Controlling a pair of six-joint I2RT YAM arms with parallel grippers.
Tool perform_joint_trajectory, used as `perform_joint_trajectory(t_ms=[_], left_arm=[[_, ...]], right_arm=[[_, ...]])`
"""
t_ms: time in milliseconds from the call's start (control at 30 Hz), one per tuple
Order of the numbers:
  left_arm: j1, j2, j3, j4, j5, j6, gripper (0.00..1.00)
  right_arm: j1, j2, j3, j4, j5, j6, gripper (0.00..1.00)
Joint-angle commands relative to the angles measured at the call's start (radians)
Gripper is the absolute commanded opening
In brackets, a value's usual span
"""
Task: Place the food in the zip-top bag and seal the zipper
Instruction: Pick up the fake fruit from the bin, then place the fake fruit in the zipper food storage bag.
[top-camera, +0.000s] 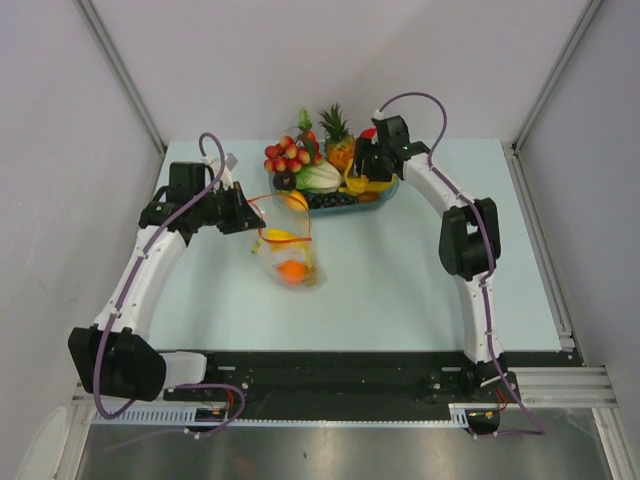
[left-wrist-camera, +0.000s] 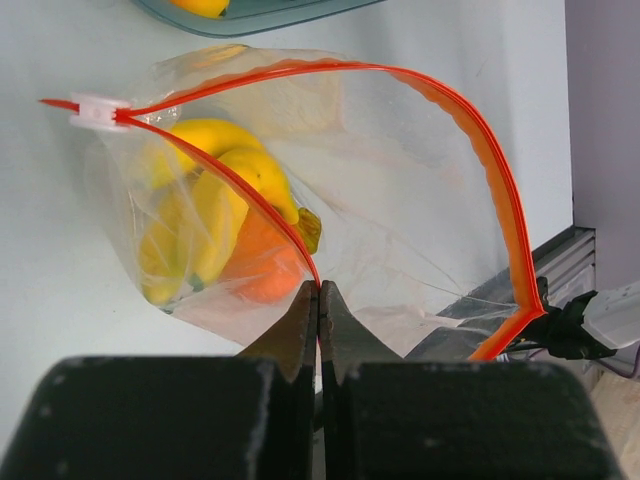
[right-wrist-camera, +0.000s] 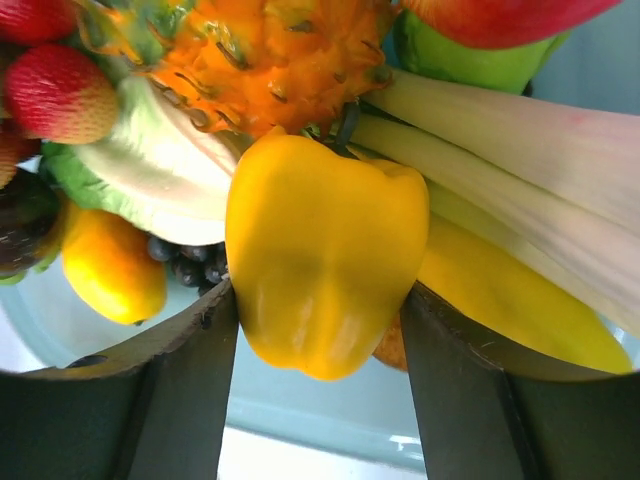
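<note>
Clear plastic is forming the zip-top bag (top-camera: 292, 255), which is lying on the pale table (top-camera: 420, 280) just in front of the blue-tinted tray (left-wrist-camera: 280, 12), its mouth gaping wide. Inside it, the yellow banana bunch (left-wrist-camera: 205, 210) is resting against the round orange (left-wrist-camera: 262, 268), both sitting toward the closed end of the pouch. The zipper (left-wrist-camera: 480, 140) is standing open in a broad loop, its two red-orange strips meeting at a white slider (left-wrist-camera: 98, 111) at one end. The left gripper (left-wrist-camera: 318, 292) is pinching the nearer strip, jaws pressed together with only that thin strip between them. The right gripper (right-wrist-camera: 318, 305) is reaching into the tray's heap of toy produce, its fingers (right-wrist-camera: 185, 400) spread and bearing on both flanks of a yellow pepper (right-wrist-camera: 325, 250). Around that pepper, a pineapple (right-wrist-camera: 270, 50), red berries (right-wrist-camera: 65, 90), pale stalks (right-wrist-camera: 520, 150) and small dark berries (right-wrist-camera: 190, 265) are crowding the wrist view. Seen from overhead, the left arm is extending to the bag and the right to the tray.
</note>
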Motion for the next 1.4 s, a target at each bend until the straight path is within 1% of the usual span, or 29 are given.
perform_joint_trajectory(t_ms=[0,67,267,367,400,467,500,567,700,733,833,967,1067,1100,1167,1200,1233,1300,1367], left_arm=[[-0.005,-0.046,0.001,0.007,-0.010,0.034,0.00],[-0.005,-0.048,-0.001,0.004,-0.013,0.037,0.00],[-0.005,-0.039,0.004,0.002,-0.017,0.034,0.00],[-0.005,-0.033,0.012,0.010,-0.011,0.028,0.00],[-0.005,-0.030,0.018,0.008,-0.010,0.029,0.00],[-0.005,-0.028,0.022,0.005,-0.010,0.028,0.00],[-0.005,-0.029,0.028,0.007,-0.007,0.029,0.00],[-0.005,-0.033,0.030,0.004,-0.002,0.028,0.00],[-0.005,-0.048,0.041,-0.006,0.018,0.034,0.00],[-0.005,-0.060,0.044,-0.009,0.021,0.034,0.00],[-0.005,-0.083,0.050,-0.016,0.038,0.038,0.00],[-0.004,-0.137,0.055,-0.045,0.036,0.037,0.00],[0.000,-0.157,0.070,-0.073,0.029,0.035,0.00],[0.007,-0.164,0.070,-0.075,0.033,0.031,0.00],[0.016,-0.177,0.070,-0.085,0.041,0.020,0.00],[0.023,-0.190,0.065,-0.088,0.039,0.020,0.00],[0.027,-0.197,0.062,-0.094,0.039,0.020,0.00],[0.036,-0.212,0.048,-0.110,0.029,0.023,0.00],[0.055,-0.217,0.035,-0.119,0.007,0.023,0.00]], right_arm=[[-0.027,-0.159,-0.007,0.076,-0.062,-0.018,0.45],[-0.027,-0.219,-0.028,0.098,-0.091,-0.027,0.41],[0.013,-0.386,-0.108,0.182,-0.217,-0.076,0.39],[0.054,-0.473,-0.177,0.231,-0.321,-0.110,0.37],[0.082,-0.496,-0.198,0.243,-0.381,-0.130,0.37],[0.120,-0.558,-0.260,0.286,-0.426,-0.197,0.35],[0.157,-0.572,-0.277,0.297,-0.462,-0.225,0.33],[0.189,-0.596,-0.306,0.308,-0.517,-0.297,0.32],[0.275,-0.586,-0.303,0.262,-0.565,-0.411,0.29],[0.309,-0.579,-0.300,0.233,-0.565,-0.463,0.29],[0.366,-0.534,-0.274,0.143,-0.552,-0.546,0.29],[0.410,-0.481,-0.243,0.067,-0.519,-0.647,0.29],[0.433,-0.454,-0.219,0.015,-0.489,-0.707,0.36],[0.438,-0.445,-0.197,0.001,-0.484,-0.721,0.45],[0.441,-0.426,-0.173,-0.020,-0.466,-0.727,0.54],[0.443,-0.421,-0.162,-0.016,-0.458,-0.710,0.70],[0.441,-0.412,-0.138,-0.014,-0.463,-0.710,0.73],[0.432,-0.408,-0.121,0.001,-0.457,-0.686,0.89],[0.411,-0.403,-0.094,0.038,-0.461,-0.652,0.98]])
